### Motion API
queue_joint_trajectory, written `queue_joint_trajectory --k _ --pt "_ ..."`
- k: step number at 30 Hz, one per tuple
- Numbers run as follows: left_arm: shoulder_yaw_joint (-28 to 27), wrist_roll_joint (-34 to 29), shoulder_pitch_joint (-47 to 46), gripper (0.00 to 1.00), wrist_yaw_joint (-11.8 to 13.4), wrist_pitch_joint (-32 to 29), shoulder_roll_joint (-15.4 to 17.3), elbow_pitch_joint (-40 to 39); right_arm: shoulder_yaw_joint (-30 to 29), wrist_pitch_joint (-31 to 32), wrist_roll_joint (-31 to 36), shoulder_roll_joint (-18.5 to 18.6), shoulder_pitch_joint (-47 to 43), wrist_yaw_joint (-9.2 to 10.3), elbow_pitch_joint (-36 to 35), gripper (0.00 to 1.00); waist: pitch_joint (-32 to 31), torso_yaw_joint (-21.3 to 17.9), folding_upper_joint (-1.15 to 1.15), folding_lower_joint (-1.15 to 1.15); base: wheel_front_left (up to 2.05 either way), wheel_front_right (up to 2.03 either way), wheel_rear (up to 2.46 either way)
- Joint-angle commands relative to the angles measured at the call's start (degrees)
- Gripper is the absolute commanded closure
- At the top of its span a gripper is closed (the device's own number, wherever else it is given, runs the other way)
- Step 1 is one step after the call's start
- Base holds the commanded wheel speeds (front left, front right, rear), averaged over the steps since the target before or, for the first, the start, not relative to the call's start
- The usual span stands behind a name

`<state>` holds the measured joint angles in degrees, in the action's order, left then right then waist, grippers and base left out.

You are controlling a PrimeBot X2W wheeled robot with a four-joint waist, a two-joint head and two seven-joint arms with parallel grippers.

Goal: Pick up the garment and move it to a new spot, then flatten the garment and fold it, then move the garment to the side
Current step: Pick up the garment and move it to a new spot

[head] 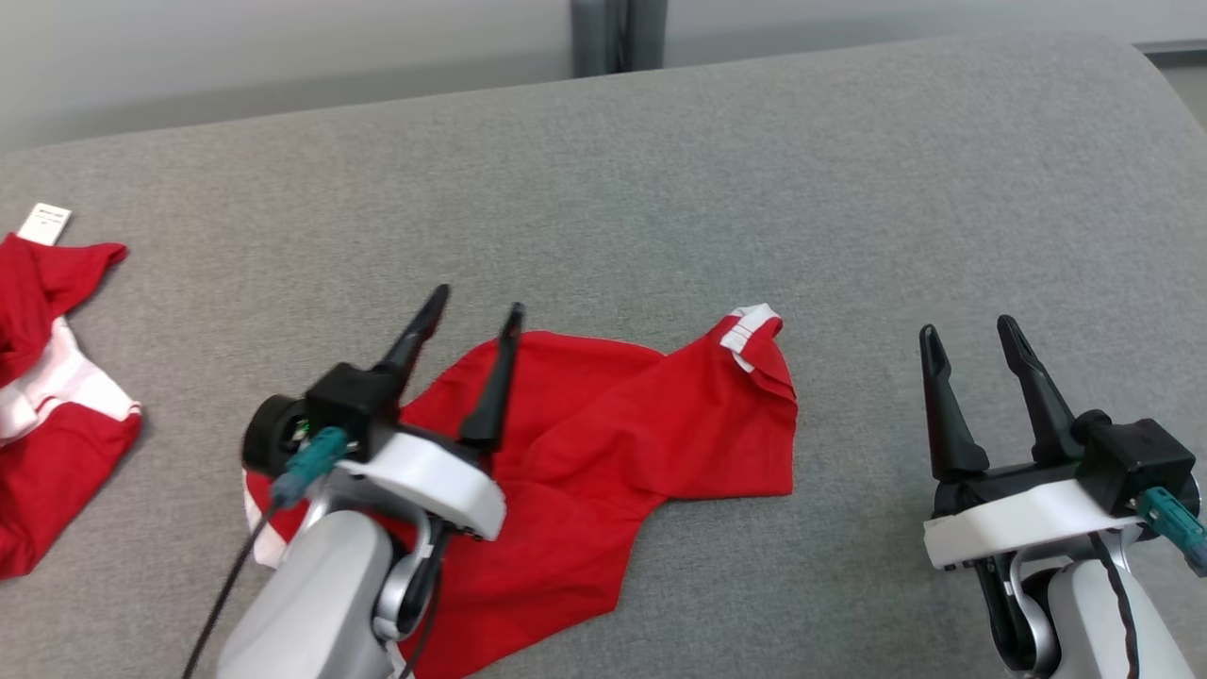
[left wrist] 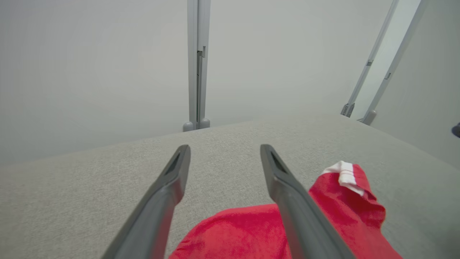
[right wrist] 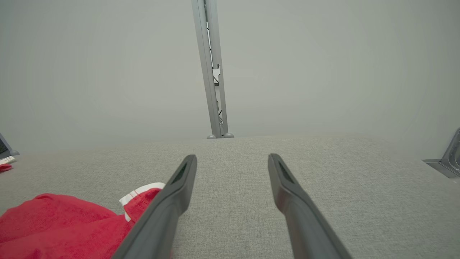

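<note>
Nothing is legible: the white tag (head: pixel 44 224) beside the left red cloth (head: pixel 47 443) carries print too small to read.

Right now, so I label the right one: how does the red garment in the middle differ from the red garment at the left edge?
The middle garment lies partly beneath the open left gripper; the left-edge garment lies apart, cut off by the frame. The middle garment shows narrow white trim at a cuff; the left-edge garment shows a broad white band. Both are red, crumpled, on the grey surface.
</note>
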<state>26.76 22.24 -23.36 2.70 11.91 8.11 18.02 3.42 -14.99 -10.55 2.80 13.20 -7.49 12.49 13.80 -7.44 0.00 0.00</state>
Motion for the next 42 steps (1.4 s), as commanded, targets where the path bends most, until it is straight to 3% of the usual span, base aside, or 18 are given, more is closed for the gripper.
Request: queue_joint_trajectory --k 1,10,17,42 --pt "-2.13 1.25 1.37 0.00 1.10 0.98 0.90 -0.07 -0.35 -0.29 0.50 0.34 -0.85 -0.01 0.34 0.00 -1.21 1.38 0.00 0.00 0.00 0.00 0.00" --pt "-10.17 3.89 6.47 0.00 3.95 2.99 4.58 -1.04 -0.93 -0.29 1.17 1.10 -1.95 -0.01 1.39 0.00 -3.86 4.56 0.00 0.00 0.00 0.00 0.00" --pt "-13.32 4.13 11.22 0.00 3.56 3.25 6.77 -3.87 -0.57 -0.29 1.28 1.42 -2.93 -0.01 2.07 0.00 -5.25 5.67 0.00 0.00 0.00 0.00 0.00" --pt "-12.87 3.79 20.83 0.00 4.57 1.82 8.18 -8.73 -0.81 1.32 1.66 1.14 -9.11 -0.01 1.35 0.00 -10.93 6.02 0.00 0.00 0.00 0.00 0.00"
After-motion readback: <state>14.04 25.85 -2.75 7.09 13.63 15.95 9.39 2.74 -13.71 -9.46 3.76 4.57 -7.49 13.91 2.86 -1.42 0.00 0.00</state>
